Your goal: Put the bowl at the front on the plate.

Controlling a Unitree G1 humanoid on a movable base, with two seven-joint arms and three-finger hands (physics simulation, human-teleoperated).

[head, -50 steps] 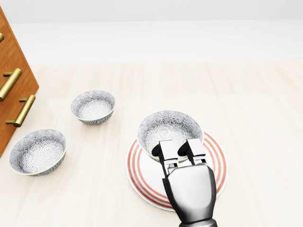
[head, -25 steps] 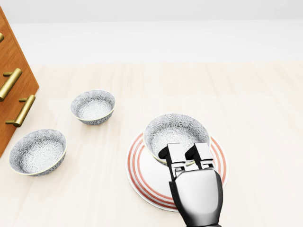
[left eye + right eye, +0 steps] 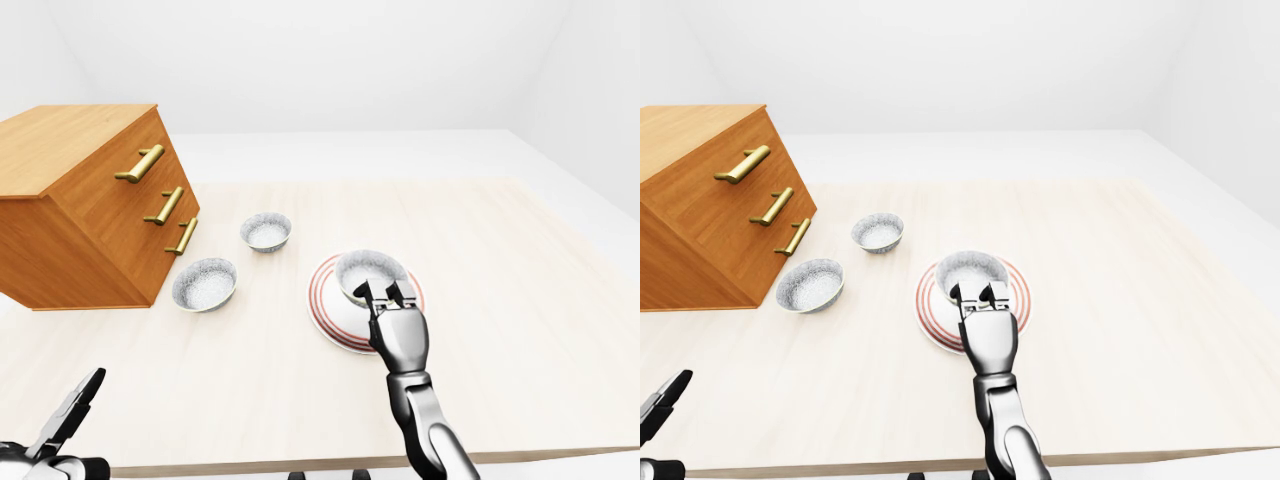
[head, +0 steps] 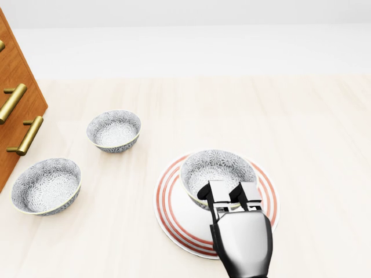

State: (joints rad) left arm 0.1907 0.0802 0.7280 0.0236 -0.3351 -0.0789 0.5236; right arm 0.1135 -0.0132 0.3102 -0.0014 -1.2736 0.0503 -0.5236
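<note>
Dresser (image 4: 16, 110): we see only its right part; the head view's left edge cuts the rest.
Bowl (image 4: 215, 165), plate (image 4: 170, 215): lower parts hidden under the right hand (image 4: 241, 236); it grips the bowl's near rim.
Left hand (image 3: 62, 428): cut off at the left-eye view's bottom corner.

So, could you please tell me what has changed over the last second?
The right robot hand, gripping the near rim of the bowl, carried it down and rightward in the head view, from the upper-left edge of the plate to nearer its middle. The two other bowls and the drawer unit stayed put.
</note>
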